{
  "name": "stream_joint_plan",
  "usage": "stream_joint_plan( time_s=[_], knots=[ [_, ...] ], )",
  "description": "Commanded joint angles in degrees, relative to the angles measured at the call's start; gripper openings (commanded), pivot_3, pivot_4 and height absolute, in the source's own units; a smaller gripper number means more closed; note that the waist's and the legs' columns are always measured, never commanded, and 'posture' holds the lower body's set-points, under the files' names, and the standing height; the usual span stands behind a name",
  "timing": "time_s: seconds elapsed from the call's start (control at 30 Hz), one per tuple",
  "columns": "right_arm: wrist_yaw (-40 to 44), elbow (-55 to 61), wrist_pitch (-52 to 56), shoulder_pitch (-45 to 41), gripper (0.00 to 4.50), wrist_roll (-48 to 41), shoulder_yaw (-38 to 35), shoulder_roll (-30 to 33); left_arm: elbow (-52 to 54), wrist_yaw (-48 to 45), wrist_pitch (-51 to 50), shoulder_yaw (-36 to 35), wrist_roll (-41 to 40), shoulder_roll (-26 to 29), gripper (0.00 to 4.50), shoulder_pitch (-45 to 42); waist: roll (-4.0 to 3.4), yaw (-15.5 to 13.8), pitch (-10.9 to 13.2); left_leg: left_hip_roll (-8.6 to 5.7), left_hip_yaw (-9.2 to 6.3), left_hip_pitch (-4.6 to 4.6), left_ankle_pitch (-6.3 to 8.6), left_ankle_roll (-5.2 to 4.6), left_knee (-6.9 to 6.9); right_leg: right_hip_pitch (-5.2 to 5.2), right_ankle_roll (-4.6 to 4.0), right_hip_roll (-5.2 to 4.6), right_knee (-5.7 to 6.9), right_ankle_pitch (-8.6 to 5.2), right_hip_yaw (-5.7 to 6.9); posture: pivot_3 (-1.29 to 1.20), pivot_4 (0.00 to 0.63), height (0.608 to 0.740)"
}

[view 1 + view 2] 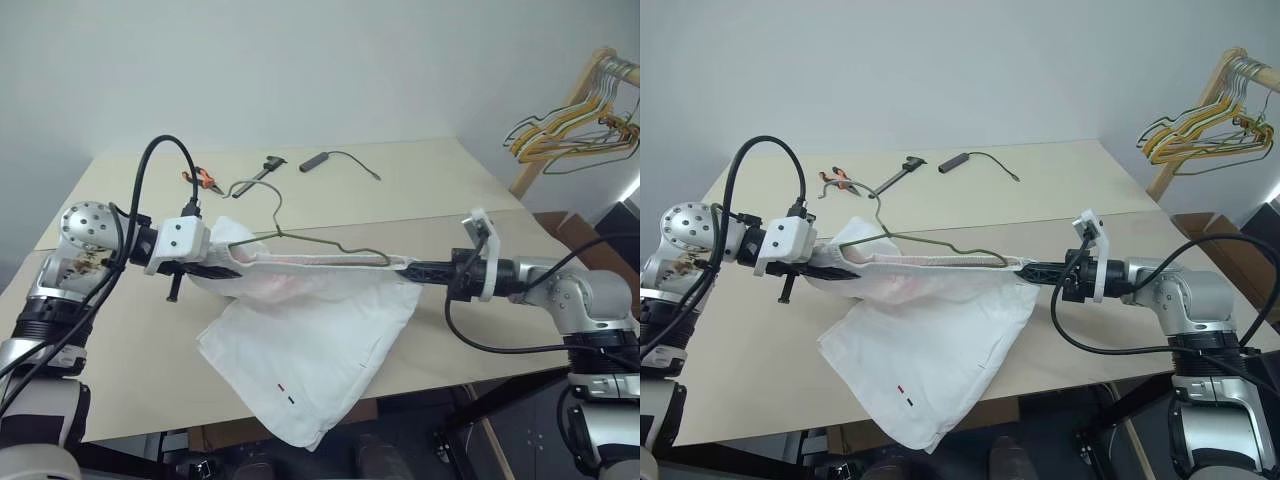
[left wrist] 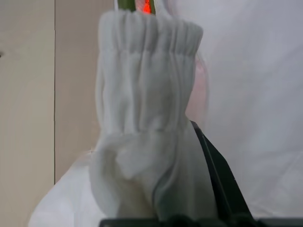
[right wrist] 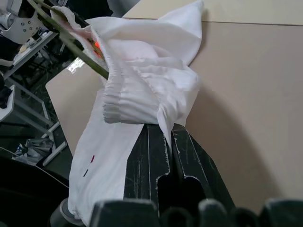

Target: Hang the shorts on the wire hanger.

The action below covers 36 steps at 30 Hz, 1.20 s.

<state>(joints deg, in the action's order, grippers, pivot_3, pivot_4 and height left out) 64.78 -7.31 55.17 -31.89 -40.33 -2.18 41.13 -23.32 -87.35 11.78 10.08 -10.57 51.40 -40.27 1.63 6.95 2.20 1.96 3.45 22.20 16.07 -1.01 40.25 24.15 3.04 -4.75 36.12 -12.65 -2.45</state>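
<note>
The robot is stretching the shorts (image 1: 300,350) by the waistband between both grippers above the table (image 1: 430,180), with the wire hanger (image 1: 300,235) threaded along that waistband. On the left, the left gripper (image 1: 222,268) is pinching one waistband end, angled down and inward. On the right, the right gripper (image 1: 408,266) is clamping the other end, reaching nearly level. Next, the right gripper probably lets go of its end while the left one keeps hold.

table (image 1: 430,200) | pliers (image 1: 203,179); clamp (image 1: 258,175); cabled probe (image 1: 318,159); shorts (image 1: 300,350) hem resting
</note>
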Motion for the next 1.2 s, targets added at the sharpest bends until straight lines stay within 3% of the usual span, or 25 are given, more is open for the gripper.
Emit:
stream_joint_plan(
  time_s=[0.03, 0.3, 0.57, 0.67, 0.93, 1.2],
  knots=[
    [0.35, -0.59, -0.39, -1.04, 0.02, -0.78, -4.36, 2.63, -1.32, -0.44, 0.45, -1.03, 2.12, 2.12, 0.03, -1.01, 0.00, 0.01, 0.00, 0.00, 0.00, 0.00, 0.00, 0.00, 0.00, 0.00, 0.00, 0.00, 0.00, 0.00, 0.00, -0.09, 0.000, 0.740],
    [-0.33, 4.67, -2.01, -0.92, 0.02, -1.52, -4.55, 1.95, -2.33, 0.99, 2.85, 1.43, 8.00, 2.76, 0.03, -0.97, 0.00, 0.00, 0.00, 0.00, 0.00, 0.00, 0.00, 0.00, 0.00, 0.00, 0.00, 0.00, 0.02, 0.00, 0.00, -0.09, 0.000, 0.740],
    [-6.25, 18.68, -4.42, 0.10, 0.02, 1.58, 1.16, -1.02, -4.54, 4.20, 3.42, 3.40, 10.09, -3.22, 0.03, -3.75, 0.00, -0.22, 0.00, 0.00, -0.01, 0.03, 0.00, 0.00, 0.02, 0.00, 0.01, 0.00, 0.03, 0.00, 0.02, -0.11, 0.000, 0.740],
    [-8.02, 20.83, -4.67, 0.79, 0.70, 4.91, 4.37, 0.00, -6.66, 5.60, 3.20, 2.78, 10.38, -5.32, 0.03, -5.76, 0.00, -0.14, 0.00, 0.00, 0.00, 0.04, 0.00, 0.00, 0.02, 0.02, 0.01, 0.00, 0.03, 0.00, 0.03, -0.12, 0.000, 0.740],
    [-11.23, 20.53, -5.10, 4.13, 3.37, 9.89, 4.38, 3.32, -10.02, 4.89, 5.11, 2.47, 10.78, -5.78, 0.03, -7.35, 0.00, 0.18, 0.00, 0.00, 0.03, 0.09, 0.00, 0.00, 0.02, 0.06, 0.01, 0.00, -0.03, 0.00, 0.02, -0.13, 0.000, 0.740],
    [-6.72, 27.27, -6.50, 4.51, 3.37, 5.14, -2.37, 7.96, -9.65, -0.18, 4.78, 2.59, 9.31, -4.45, 0.03, -7.13, 0.00, 0.11, 0.00, 0.01, 0.02, 0.06, 0.01, -0.01, 0.00, 0.05, 0.01, 0.00, -0.03, 0.00, 0.02, -0.12, 0.000, 0.740]
  ],
)
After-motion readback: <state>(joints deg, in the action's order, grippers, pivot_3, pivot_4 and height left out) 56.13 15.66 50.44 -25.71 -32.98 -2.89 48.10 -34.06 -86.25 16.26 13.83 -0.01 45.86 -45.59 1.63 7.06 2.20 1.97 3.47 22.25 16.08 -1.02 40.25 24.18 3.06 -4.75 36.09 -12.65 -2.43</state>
